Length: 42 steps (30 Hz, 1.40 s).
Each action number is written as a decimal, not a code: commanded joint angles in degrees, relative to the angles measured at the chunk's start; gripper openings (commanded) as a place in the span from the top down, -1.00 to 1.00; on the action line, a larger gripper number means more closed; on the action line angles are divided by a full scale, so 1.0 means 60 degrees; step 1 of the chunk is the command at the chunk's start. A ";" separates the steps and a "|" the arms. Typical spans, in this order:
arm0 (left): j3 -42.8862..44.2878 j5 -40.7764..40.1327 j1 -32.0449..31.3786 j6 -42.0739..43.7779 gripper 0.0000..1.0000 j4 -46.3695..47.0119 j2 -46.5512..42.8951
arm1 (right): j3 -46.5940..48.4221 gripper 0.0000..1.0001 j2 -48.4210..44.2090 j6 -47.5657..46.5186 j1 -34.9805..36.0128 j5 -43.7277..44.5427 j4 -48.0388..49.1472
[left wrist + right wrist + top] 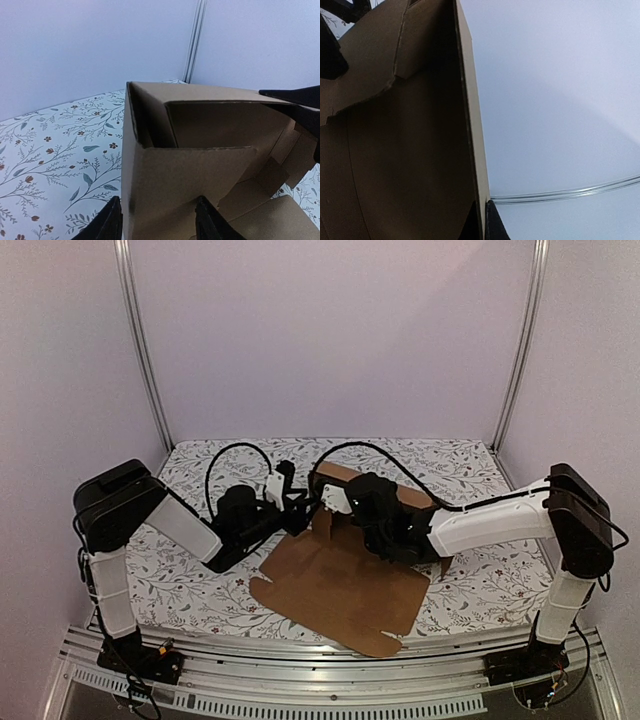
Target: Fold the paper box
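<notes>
The paper box (pixel 340 590) is brown corrugated cardboard, partly folded: a flat flapped panel lies toward the near edge and walls stand up at the back (pixel 345 476). My left gripper (pixel 298 508) is at the box's left raised corner. In the left wrist view it (pixel 159 226) is open, its fingers (pixel 107 224) astride an upright cardboard flap (pixel 185 180). My right gripper (pixel 342 506) is at the standing wall. In the right wrist view it (pixel 484 224) is shut on the edge of a cardboard wall (pixel 470 110).
The table has a floral cloth (pixel 190 585). Aluminium frame posts (pixel 145 350) stand at the back corners and a metal rail (pixel 300 670) runs along the near edge. Black cables (pixel 225 455) loop over both arms. Purple walls enclose the cell.
</notes>
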 commanded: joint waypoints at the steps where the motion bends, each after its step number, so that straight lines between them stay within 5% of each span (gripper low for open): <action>1: -0.0334 -0.0160 0.0118 0.0123 0.00 -0.0128 -0.0266 | -0.1137 1.00 0.0693 -0.0203 0.0232 -0.1007 0.0809; 16: -0.1258 0.0913 0.0162 0.0428 -0.08 0.0442 -0.0544 | -0.2752 1.00 0.0467 -0.2536 0.0246 -0.2929 0.4495; 28: -0.1563 0.0105 -0.0189 0.1173 -0.08 0.1923 -0.0344 | -0.3054 1.00 0.0658 -0.3987 0.0266 -0.3180 0.6496; 33: -0.1196 -0.1072 -0.0682 0.1805 -0.04 0.2094 0.0010 | -0.2979 1.00 0.1042 -0.4194 0.0366 -0.3100 0.6857; 42: -0.0919 -0.4488 -0.1561 0.1809 0.32 0.3022 0.0686 | -0.2874 1.00 0.1013 -0.4016 0.0561 -0.3003 0.6561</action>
